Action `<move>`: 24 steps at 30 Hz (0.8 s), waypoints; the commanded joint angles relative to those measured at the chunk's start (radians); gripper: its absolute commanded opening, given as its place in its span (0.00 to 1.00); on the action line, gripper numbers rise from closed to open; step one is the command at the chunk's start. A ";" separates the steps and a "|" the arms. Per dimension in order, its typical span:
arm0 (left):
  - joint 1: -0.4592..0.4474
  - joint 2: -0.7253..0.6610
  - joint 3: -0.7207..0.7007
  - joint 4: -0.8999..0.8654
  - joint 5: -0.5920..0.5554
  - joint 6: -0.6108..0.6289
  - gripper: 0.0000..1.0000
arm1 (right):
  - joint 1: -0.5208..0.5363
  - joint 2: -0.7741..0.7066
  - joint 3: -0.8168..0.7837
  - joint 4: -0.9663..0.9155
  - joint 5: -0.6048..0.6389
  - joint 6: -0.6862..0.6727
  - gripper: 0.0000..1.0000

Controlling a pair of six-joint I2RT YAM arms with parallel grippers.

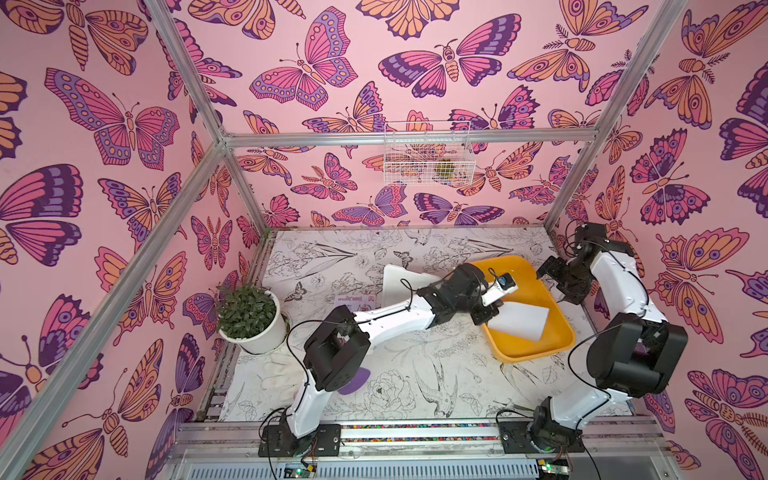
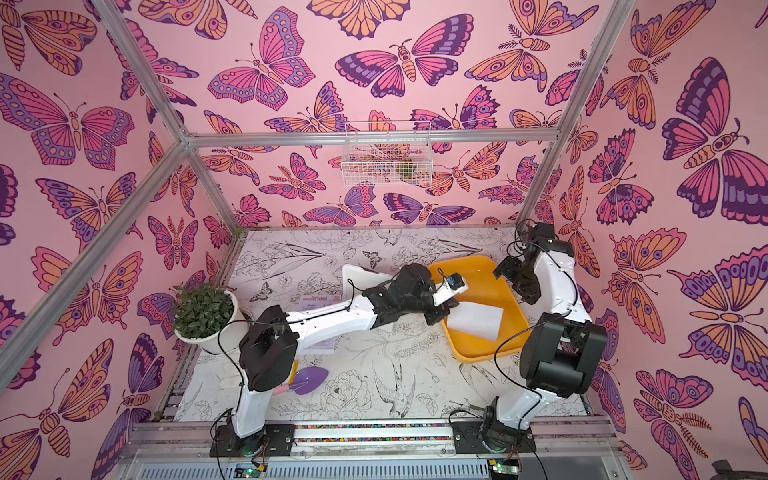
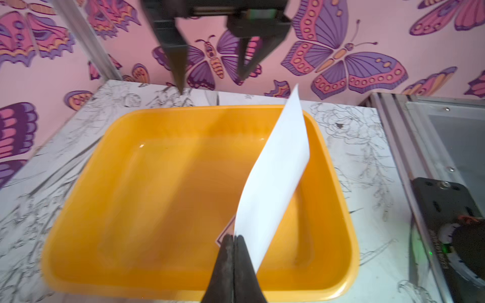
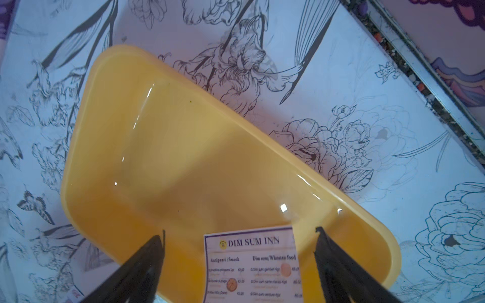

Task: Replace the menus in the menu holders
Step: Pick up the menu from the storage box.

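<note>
The menu [image 3: 278, 168] is clamped over the yellow tray [image 3: 157, 183] by the left gripper [image 3: 233, 237]. The right gripper [image 4: 239, 230] is seen open above the tray.

Table [image 1: 399, 374]: white cover printed with black line drawings of flowers and birds. On it: yellow tray [image 1: 530, 356] towards the far right; potted plant [image 1: 249, 316] in a white pot at the left edge; purple scoop [image 2: 311, 380] near the front left. Menu holder [image 1: 395, 282] just left of the tray, posture unclear; pink menu [image 2: 318, 301] flat to the left of it, partly hidden.
</note>
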 commanded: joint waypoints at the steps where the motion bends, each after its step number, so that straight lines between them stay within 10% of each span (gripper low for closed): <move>1: 0.039 -0.009 0.051 0.003 0.037 0.073 0.00 | -0.029 0.003 0.027 -0.008 -0.074 0.076 0.91; 17: 0.072 0.017 0.102 0.033 0.034 0.129 0.00 | -0.052 -0.068 -0.324 0.467 -0.458 0.797 0.89; 24: 0.078 -0.002 0.091 0.034 0.041 0.136 0.00 | -0.036 -0.044 -0.345 0.561 -0.520 0.873 0.89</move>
